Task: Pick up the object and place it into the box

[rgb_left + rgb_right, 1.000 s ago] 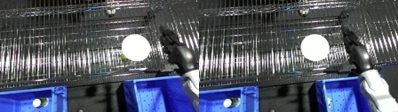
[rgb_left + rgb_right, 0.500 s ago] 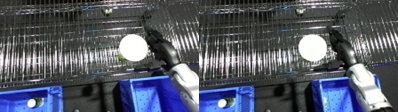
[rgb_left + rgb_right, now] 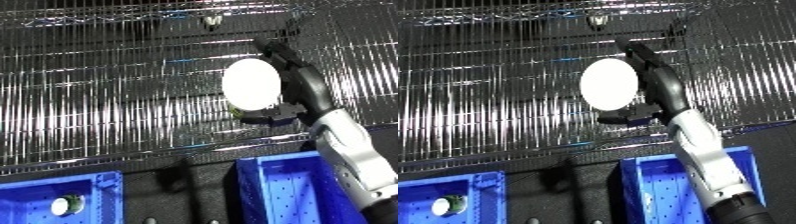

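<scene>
The smooth white oval object (image 3: pixel 251 84) sits on the silver wire-grid shelf (image 3: pixel 107 105), towards its right side, bright against the glinting metal rods. The robot's right hand (image 3: pixel 656 95) is at it: the long black fingers (image 3: pixel 293 65) reach up along the object's right edge and over its top, while the thumb (image 3: pixel 266 116) hooks under its lower edge, so the hand is reaching around the oval from the side. Whether it has truly closed on it or is only set around it I cannot tell for sure, but the fingers look nearly straight, not yet curled to the object's outline. The left hand is nowhere to be seen.

The oval looks rigid, with a glossy, featureless skin, probably plastic or ceramic, and probably light. A surface that smooth is likely to slip, and the rounded shape gives nothing to catch on, so I would judge that holding it across the narrow width, thumb opposite the fingers, is the sound way. A small greenish patch shows at its base; I cannot tell what it is.

Below the shelf edge, directly under the forearm, waits the blue perforated plastic bin (image 3: pixel 284 195), and a second blue bin (image 3: pixel 53 195) at the lower left holds a small round item (image 3: pixel 62 206).
</scene>
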Controlling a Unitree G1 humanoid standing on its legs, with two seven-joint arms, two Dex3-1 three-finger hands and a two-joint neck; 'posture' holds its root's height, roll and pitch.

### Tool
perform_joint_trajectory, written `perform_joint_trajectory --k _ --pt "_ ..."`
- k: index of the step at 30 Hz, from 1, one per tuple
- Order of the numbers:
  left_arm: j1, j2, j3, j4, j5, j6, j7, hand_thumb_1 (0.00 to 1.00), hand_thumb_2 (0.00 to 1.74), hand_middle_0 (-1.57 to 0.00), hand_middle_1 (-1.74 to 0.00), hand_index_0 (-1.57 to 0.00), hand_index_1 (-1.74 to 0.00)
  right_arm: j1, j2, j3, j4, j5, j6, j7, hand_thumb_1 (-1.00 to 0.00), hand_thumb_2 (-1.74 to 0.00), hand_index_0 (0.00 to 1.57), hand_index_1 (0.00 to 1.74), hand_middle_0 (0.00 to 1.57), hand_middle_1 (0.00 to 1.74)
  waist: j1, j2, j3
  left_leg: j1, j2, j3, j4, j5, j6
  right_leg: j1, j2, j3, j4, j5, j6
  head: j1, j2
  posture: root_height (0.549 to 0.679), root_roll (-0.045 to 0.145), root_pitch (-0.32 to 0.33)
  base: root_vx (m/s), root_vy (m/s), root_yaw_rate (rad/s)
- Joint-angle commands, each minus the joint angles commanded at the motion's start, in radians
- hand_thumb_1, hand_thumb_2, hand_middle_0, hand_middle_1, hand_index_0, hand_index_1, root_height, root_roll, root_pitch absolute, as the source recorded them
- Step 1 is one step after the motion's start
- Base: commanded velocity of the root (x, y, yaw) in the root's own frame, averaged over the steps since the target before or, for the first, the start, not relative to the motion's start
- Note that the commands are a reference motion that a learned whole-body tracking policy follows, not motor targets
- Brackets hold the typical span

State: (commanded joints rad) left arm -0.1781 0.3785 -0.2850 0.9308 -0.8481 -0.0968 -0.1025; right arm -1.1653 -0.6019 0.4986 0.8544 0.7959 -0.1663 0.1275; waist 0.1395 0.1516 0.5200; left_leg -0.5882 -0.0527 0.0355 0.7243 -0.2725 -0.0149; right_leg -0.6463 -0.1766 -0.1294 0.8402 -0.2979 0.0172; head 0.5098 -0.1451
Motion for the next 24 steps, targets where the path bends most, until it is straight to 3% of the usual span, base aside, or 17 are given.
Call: perform_joint_trajectory --k 1,3,4,5,7,18,21,24 --pt "-0.001 -0.001 0.0 0.001 0.0 0.001 0.0 0.0 0.0 0.0 0.0 0.0 0.0 0.001 0.003 0.001 -0.002 -0.001 0.002 0.005 -0.5 -0.87 0.79 0.87 0.79 0.87 0.0 0.001 0.0 0.002 0.0 -0.001 -0.004 0.002 0.0 0.001 -0.0001 0.0 -0.001 0.0 -0.0006 -0.001 -0.002 0.623 0.084 0.098 -0.001 -0.004 0.016" --pt "-0.002 -0.003 -0.001 0.001 0.0 0.001 0.0 0.0 0.0 0.0 0.0 0.0 0.0 0.003 0.005 0.0 -0.003 0.002 0.006 0.011 -0.6 -1.04 0.94 1.04 0.94 1.04 -0.001 0.002 0.0 0.004 -0.001 -0.001 -0.008 0.004 0.0 0.002 -0.0003 -0.001 -0.002 0.0 -0.001 0.003 -0.001 0.624 0.085 0.099 -0.004 -0.008 0.008" --pt "-0.002 -0.003 -0.001 0.001 0.0 0.001 0.0 0.0 0.0 0.0 0.0 0.0 0.0 0.003 0.005 0.0 -0.003 0.002 0.006 0.011 -0.6 -1.04 0.94 1.04 0.94 1.04 -0.001 0.002 0.0 0.004 -0.001 -0.001 -0.008 0.004 0.0 0.002 -0.0003 -0.001 -0.002 0.0 -0.001 0.003 -0.001 0.624 0.085 0.099 -0.006 -0.01 0.006" --pt "0.0 -0.004 -0.001 0.002 0.002 0.0 -0.001 0.0 0.0 0.0 0.0 0.0 0.0 0.008 0.005 -0.001 -0.008 0.007 0.009 0.019 -0.7 -1.22 1.1 1.22 1.1 1.22 -0.002 0.001 0.0 0.009 -0.001 -0.001 -0.014 0.007 -0.0006 0.006 0.0002 -0.001 -0.007 0.0 -0.0011 0.007 0.0 0.624 0.085 0.098 -0.007 -0.022 0.002" --pt "0.004 -0.005 0.0 0.002 0.005 -0.002 -0.002 0.0 0.0 0.0 0.0 0.0 0.0 0.019 0.003 -0.001 -0.016 0.008 0.008 0.024 -0.75 -1.3 1.18 1.3 1.18 1.3 -0.004 0.0 0.0 0.014 -0.001 0.0 -0.019 0.009 -0.0017 0.012 0.0013 -0.001 -0.014 0.002 -0.0009 0.007 0.003 0.625 0.086 0.097 -0.008 -0.025 -0.006" --pt "0.01 -0.006 0.017 -0.002 0.017 -0.007 0.0 0.0 0.0 0.0 0.0 0.0 0.0 0.086 -0.019 -0.011 -0.104 0.008 -0.011 0.009 -0.75 -1.3 1.18 1.3 1.18 1.3 -0.029 -0.016 0.0 0.042 0.013 0.006 -0.037 0.011 -0.0072 0.037 0.0103 0.006 -0.049 0.012 0.0009 -0.007 0.006 0.63 0.087 0.093 -0.015 -0.019 -0.065" --pt "0.013 -0.007 0.03 -0.003 0.016 -0.009 0.005 0.0 0.0 0.0 0.0 0.0 0.0 0.125 -0.026 -0.033 -0.178 -0.003 -0.038 -0.021 -0.75 -1.3 1.18 1.3 1.18 1.3 -0.044 -0.025 0.0 0.045 0.017 0.009 -0.034 0.006 -0.0071 0.039 0.0157 0.011 -0.054 0.014 0.0023 -0.029 0.01 0.631 0.086 0.094 -0.019 0.015 -0.134" --pt "0.021 -0.015 0.046 -0.008 0.004 -0.012 0.02 0.0 0.0 0.0 0.0 0.0 0.0 0.191 -0.039 -0.075 -0.29 -0.063 -0.049 -0.093 -0.75 -1.3 1.18 1.3 1.18 1.3 -0.068 -0.035 0.0 0.045 0.019 0.015 -0.03 0.001 -0.0062 0.038 0.025 0.021 -0.062 0.019 0.0053 -0.043 0.01 0.631 0.085 0.097 -0.015 0.065 -0.188"
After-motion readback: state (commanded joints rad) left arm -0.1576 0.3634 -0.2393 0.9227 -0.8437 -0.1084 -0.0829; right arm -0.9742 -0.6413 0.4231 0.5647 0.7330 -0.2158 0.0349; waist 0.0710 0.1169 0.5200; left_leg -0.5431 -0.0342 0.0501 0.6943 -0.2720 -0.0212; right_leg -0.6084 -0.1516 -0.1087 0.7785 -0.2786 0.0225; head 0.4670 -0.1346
